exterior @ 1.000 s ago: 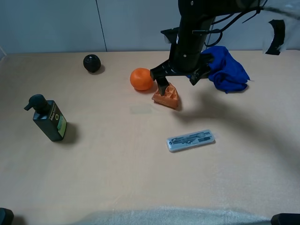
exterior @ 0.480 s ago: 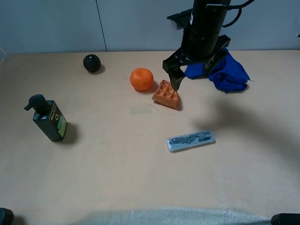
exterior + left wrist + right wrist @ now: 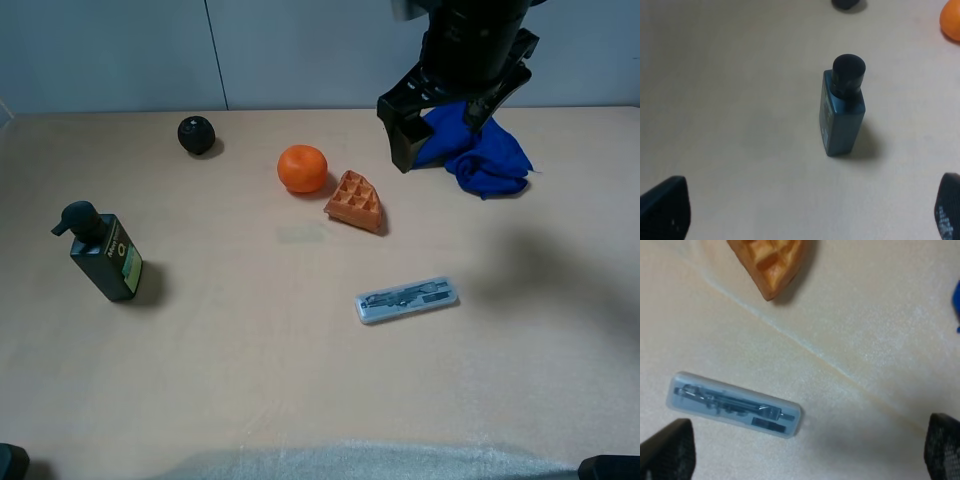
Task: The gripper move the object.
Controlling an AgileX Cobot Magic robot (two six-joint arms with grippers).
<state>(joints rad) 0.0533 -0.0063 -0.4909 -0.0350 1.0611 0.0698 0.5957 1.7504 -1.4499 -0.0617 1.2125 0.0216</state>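
The orange-brown waffle wedge lies flat on the table, just right of the round orange. My right gripper is open and empty, raised above the table to the back right of the waffle, in front of the blue cloth. In the right wrist view the waffle shows at the edge, well clear of the open right gripper. My left gripper is open and empty, facing the dark bottle.
A clear plastic case lies in front of the waffle and also shows in the right wrist view. A dark pump bottle stands at the left. A black ball sits at the back left.
My right gripper has risen and moved to the back right, away from the waffle. The waffle stays by the orange, now lying flat and uncovered.
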